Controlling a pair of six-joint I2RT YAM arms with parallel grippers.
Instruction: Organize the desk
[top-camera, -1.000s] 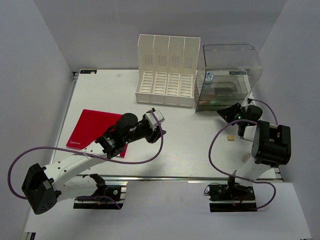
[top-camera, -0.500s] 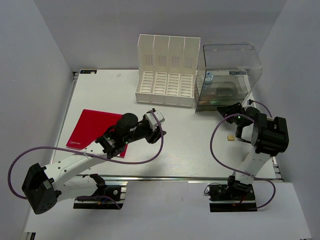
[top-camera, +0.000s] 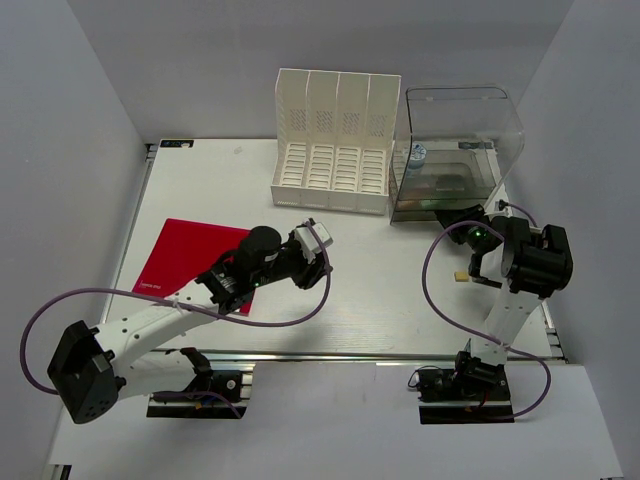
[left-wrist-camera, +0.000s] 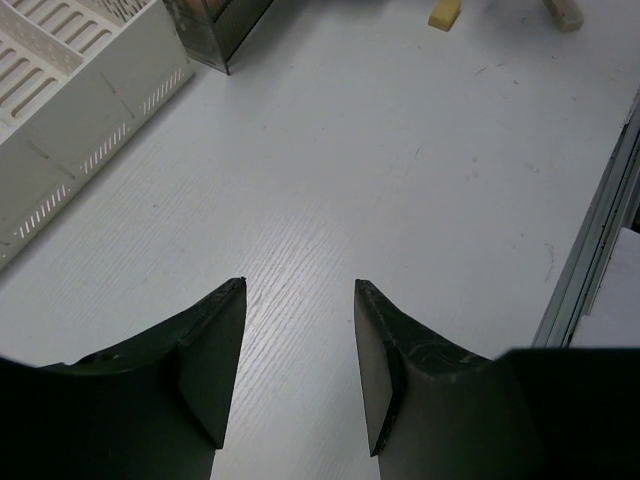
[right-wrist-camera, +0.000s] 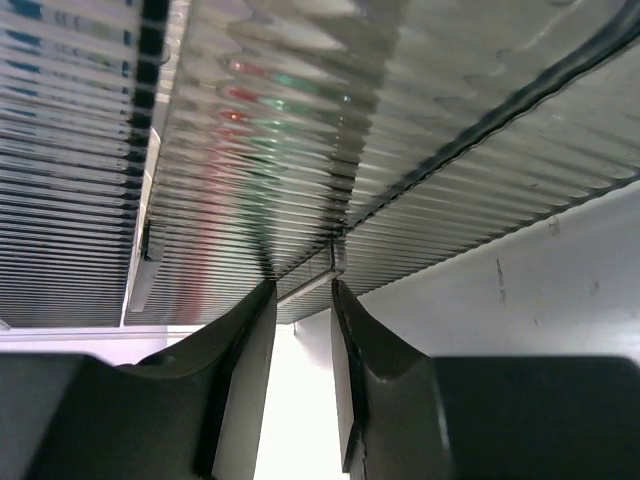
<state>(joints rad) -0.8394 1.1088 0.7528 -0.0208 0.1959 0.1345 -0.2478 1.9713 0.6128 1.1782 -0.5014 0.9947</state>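
Desk: white tabletop, spread beneath both arms, with an aluminium rail along the near edge.

Items stowed: some dark objects are seen inside the clear box at the far right; what they are cannot be told through the glare.

Items loose: a red folder is laid flat at the left, partly covered by the left arm. A small tan block is left on the bare surface at the right, near the right arm. A second pale piece is shown beside it in the left wrist view.

Storage unused: the white file rack at the far edge is seen with all slots vacant.

Left gripper: held well above bare desk near the middle, jaws well apart, nothing between them.

Right gripper: pointed at the lower front edge of the clear box, jaws narrowly apart, nothing gripped.

Progress: judged partial. The folder is presumably meant for the rack and the small pieces for the box; neither is yet put away.
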